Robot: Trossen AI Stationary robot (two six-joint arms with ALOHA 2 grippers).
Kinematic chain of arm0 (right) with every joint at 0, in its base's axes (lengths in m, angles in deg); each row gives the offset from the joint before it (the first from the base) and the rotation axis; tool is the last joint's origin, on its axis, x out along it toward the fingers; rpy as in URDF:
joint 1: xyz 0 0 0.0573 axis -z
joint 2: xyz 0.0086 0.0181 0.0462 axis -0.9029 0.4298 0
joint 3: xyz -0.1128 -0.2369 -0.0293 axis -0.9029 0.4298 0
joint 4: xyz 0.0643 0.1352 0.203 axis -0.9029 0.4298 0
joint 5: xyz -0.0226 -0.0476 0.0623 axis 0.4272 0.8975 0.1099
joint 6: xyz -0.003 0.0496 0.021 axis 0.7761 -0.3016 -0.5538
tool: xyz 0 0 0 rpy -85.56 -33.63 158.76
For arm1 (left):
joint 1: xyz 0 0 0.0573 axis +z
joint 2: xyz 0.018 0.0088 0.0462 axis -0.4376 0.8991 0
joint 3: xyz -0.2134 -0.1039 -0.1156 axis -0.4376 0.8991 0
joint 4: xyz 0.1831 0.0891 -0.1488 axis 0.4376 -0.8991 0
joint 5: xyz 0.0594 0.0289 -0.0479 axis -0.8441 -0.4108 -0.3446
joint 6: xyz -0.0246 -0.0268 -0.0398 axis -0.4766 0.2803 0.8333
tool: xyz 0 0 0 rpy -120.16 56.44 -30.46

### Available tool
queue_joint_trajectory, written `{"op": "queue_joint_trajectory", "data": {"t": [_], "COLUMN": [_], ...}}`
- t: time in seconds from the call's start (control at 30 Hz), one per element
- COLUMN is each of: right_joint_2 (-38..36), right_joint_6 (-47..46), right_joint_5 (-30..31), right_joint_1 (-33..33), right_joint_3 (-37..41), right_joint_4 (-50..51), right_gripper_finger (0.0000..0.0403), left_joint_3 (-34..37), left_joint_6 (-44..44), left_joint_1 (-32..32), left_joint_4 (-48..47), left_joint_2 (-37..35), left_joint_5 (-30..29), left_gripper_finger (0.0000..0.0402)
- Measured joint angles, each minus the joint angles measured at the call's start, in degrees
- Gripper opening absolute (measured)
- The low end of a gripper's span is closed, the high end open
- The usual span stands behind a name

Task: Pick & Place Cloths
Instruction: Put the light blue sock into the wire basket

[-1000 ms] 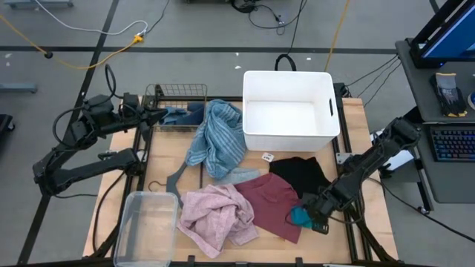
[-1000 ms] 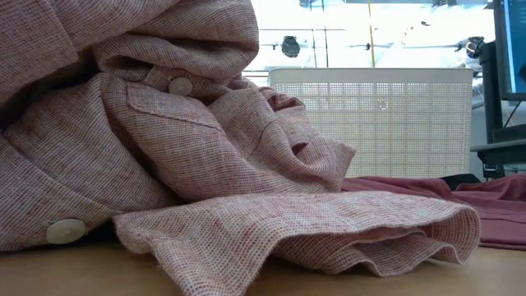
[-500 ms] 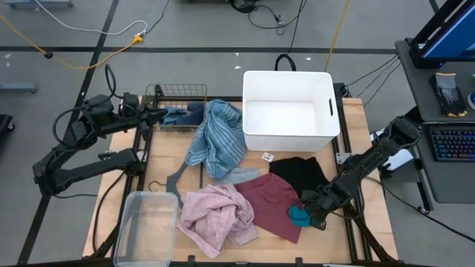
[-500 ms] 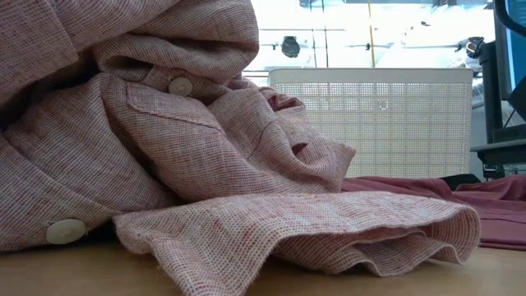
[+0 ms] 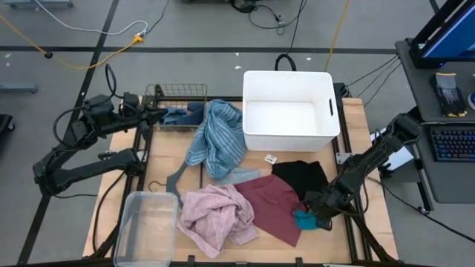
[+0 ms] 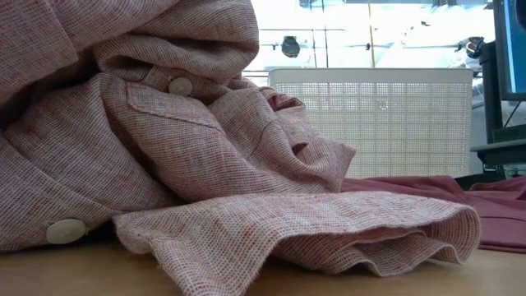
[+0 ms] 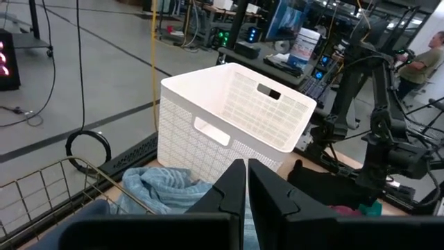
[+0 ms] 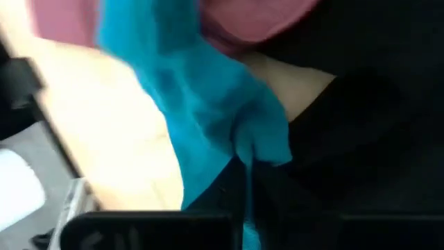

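A small teal cloth (image 5: 303,219) lies at the table's near right, beside the maroon cloth (image 5: 273,202) and below the black shorts (image 5: 300,176). My right gripper (image 5: 315,216) is shut on it; the right wrist view shows the teal cloth (image 8: 201,97) running away from the fingers. The pink cloth (image 5: 215,213) is heaped near the front centre. The blue-striped towel (image 5: 219,137) lies heaped beside the wire basket (image 5: 174,102) on the table. My left gripper (image 5: 157,115) hovers shut over that basket, holding nothing. My right gripper pinches a bunched edge of the teal cloth (image 8: 258,149) between its two fingers. The fingers come slanting down from the table's right side. The rest of the cloth trails away from them, over the wooden table and against the maroon cloth.
A white bin (image 5: 289,111) stands at the far right of the table, open side up. A clear plastic tub (image 5: 145,226) sits at the near left corner. A grey hanger (image 5: 174,178) lies between the towel and the pink cloth. A small white tag (image 5: 269,157) rests in front of the bin.
My right gripper has shut on the teal cloth, staying in nearly the same place. The cloth has bunched up narrower at the fingers.
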Motion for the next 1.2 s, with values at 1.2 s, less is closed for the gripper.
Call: {"op": "queue_joint_trajectory", "data": {"t": [1.2], "right_joint_2": [-21.19], "right_joint_6": [33.48], "right_joint_5": [24.65], "right_joint_1": [11.61], "right_joint_3": [-1.04], "right_joint_4": [-46.66], "right_gripper_finger": [0.0], "left_joint_3": [0.02], "left_joint_6": [12.55], "left_joint_1": [-8.66], "left_joint_4": [15.09], "left_joint_2": [13.71], "left_joint_5": [11.96], "left_gripper_finger": [0.0019]}}
